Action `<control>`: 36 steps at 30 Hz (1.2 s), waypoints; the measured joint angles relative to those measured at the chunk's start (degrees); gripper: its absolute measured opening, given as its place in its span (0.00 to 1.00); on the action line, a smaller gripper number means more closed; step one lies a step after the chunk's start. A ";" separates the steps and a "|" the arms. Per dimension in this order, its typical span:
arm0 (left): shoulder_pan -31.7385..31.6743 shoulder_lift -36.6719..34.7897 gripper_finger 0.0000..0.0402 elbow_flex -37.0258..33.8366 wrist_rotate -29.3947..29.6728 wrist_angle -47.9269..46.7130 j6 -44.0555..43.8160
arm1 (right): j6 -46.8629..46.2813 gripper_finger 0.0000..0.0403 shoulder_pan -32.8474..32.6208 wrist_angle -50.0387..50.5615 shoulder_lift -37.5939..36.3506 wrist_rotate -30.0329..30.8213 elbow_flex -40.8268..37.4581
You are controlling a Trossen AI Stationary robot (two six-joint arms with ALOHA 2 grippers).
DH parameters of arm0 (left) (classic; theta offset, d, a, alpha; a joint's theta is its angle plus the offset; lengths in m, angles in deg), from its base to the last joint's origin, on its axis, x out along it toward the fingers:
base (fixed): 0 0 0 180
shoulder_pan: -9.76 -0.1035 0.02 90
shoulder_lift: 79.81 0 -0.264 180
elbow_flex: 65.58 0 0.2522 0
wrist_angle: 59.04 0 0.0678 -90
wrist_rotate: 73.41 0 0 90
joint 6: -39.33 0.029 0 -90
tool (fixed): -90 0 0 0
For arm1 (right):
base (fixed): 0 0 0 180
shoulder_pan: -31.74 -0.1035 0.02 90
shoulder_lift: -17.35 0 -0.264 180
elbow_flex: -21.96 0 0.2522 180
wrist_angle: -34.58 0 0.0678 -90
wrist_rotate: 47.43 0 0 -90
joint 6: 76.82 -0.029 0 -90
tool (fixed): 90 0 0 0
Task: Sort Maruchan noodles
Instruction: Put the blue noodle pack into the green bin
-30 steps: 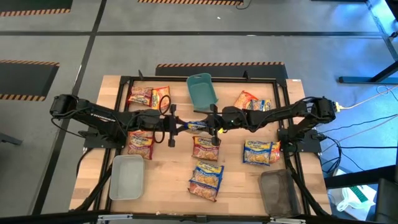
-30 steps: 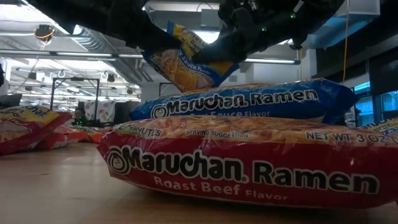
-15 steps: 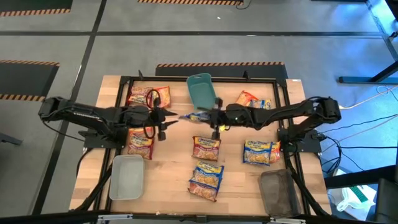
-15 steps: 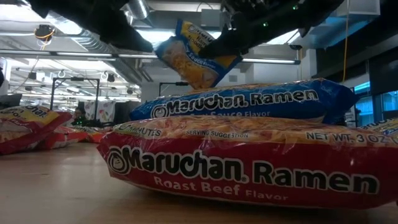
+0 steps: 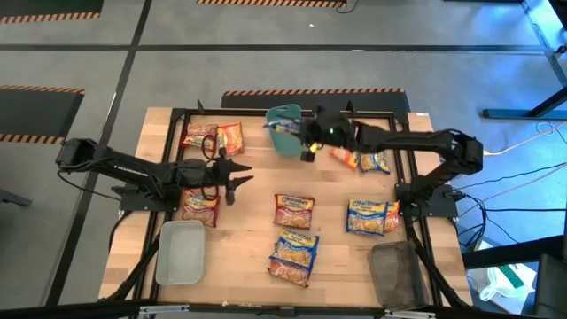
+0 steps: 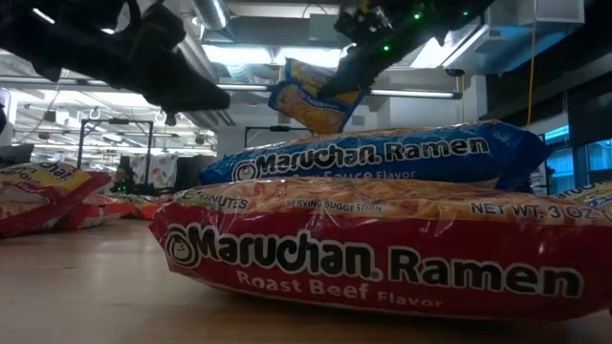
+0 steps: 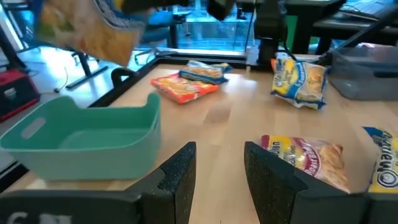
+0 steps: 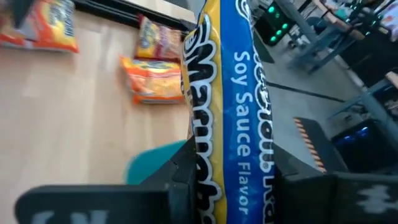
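A blue-and-yellow Maruchan soy sauce packet [image 5: 285, 135] hangs in the air over the teal tray [image 5: 285, 115] at the far middle of the table, with my right gripper [image 5: 306, 143] shut on it. My left gripper [image 5: 237, 177] stands open and holds nothing, left of the table's centre and above the wood. Several other noodle packets lie flat on the table: orange and red ones at the far left [image 5: 213, 137], one at the left [image 5: 202, 206], two near the centre [image 5: 294, 211], a blue one at the right [image 5: 372, 215]. My right gripper pinches the blue packet between its two fingers [image 8: 180, 183] at the packet's near end [image 8: 230, 180]; the printed face shows between them. The packet reaches out past the fingers. In the low view it hangs tilted [image 6: 311, 96] below the gripper, clear of tray and table.
A grey tray [image 5: 180, 252] stands at the near left and a dark tray [image 5: 397, 273] at the near right. An orange packet and a blue one [image 5: 359, 155] lie at the far right. A black frame [image 5: 266, 112] runs around the table top.
My left gripper has opened, let go of the blue packet and drawn back toward the table's left edge, sinking a little. My right gripper has carried the packet up and toward the far edge, from the table's centre to above the teal tray, rolling as it went.
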 joint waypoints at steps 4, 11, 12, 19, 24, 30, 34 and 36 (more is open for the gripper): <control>0.00 1.92 0.32 -0.07 0.16 0.12 -1.48 | 5.62 0.21 5.41 3.33 2.45 -5.06 2.49; 0.00 3.77 0.32 -0.02 1.71 0.89 -1.48 | 10.07 0.22 11.97 5.52 8.94 -13.45 8.33; 0.00 3.78 0.32 -0.02 2.01 0.91 -1.48 | 10.27 0.21 12.67 6.75 10.04 -15.13 9.58; 0.00 3.83 0.32 -0.02 2.11 0.89 -1.48 | 13.00 0.22 16.87 12.88 16.82 -29.82 16.86; 0.00 3.83 0.32 -0.02 2.11 0.88 -1.57 | 14.96 0.21 18.52 12.33 20.54 -31.28 19.44; 0.00 3.83 0.32 -0.02 2.11 0.90 -2.92 | 17.59 0.22 18.98 11.88 23.73 -29.43 19.51; 0.00 3.83 0.32 -0.02 2.15 0.88 -2.95 | 18.63 0.22 18.88 11.95 25.60 -27.75 19.51; 0.00 3.83 0.32 -0.02 2.16 0.89 -2.95 | 18.98 0.22 18.88 11.69 26.09 -25.77 19.51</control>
